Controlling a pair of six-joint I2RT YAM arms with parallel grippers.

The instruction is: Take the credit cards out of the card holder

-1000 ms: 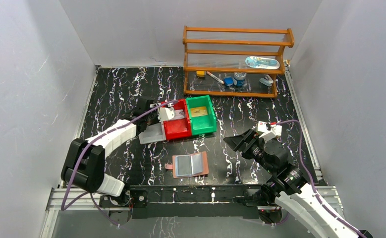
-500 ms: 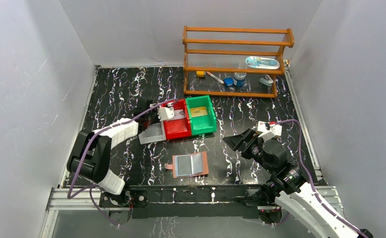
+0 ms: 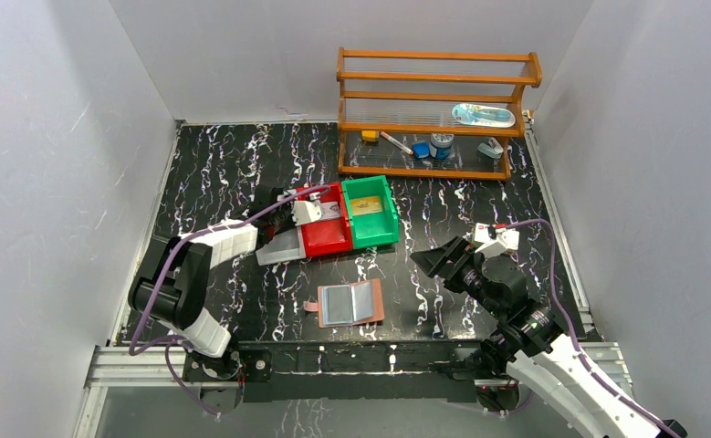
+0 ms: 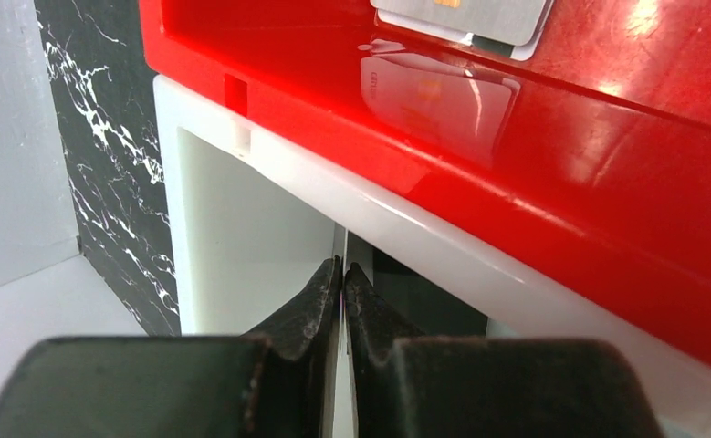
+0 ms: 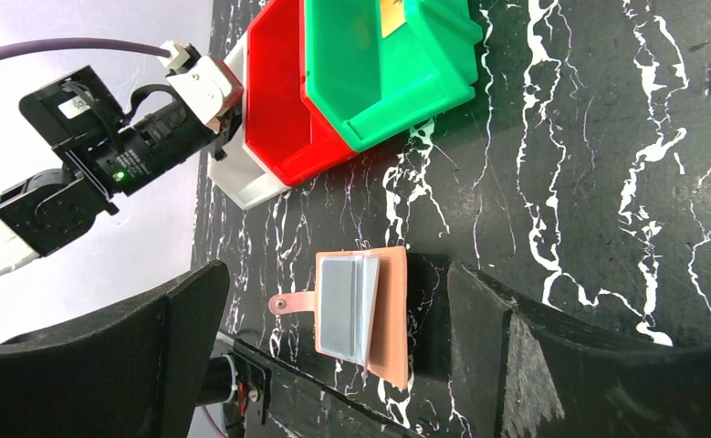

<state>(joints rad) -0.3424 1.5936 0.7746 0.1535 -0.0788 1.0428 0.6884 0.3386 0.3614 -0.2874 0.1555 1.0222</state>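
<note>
The card holder [image 3: 351, 303] lies open near the table's front edge, reddish-brown with pale grey pockets [image 5: 342, 306] and a strap tab. I cannot tell whether cards sit in the pockets. A grey credit card [image 4: 461, 14] rests in the red bin [image 3: 326, 235]. My left gripper [image 4: 343, 269] is shut with a thin card edge-on between its fingers. It hangs at the bins' left side [image 3: 278, 205], facing the white bin [image 4: 242, 210]. Right of the card holder and above the table, my right gripper [image 3: 433, 262] stands open. The card holder [image 5: 365, 310] shows between its fingers [image 5: 196, 319].
A green bin [image 3: 371, 212] holding a yellowish card adjoins the red bin, and the white bin [image 3: 281, 246] is at the red bin's left. A wooden shelf [image 3: 433, 114] with small items stands at the back right. Grey walls enclose the table on three sides.
The left arm's elbow has swung right and up, nudging its gripper slightly towards the bins. The right gripper's jaws have spread a little wider. The card holder has not moved.
</note>
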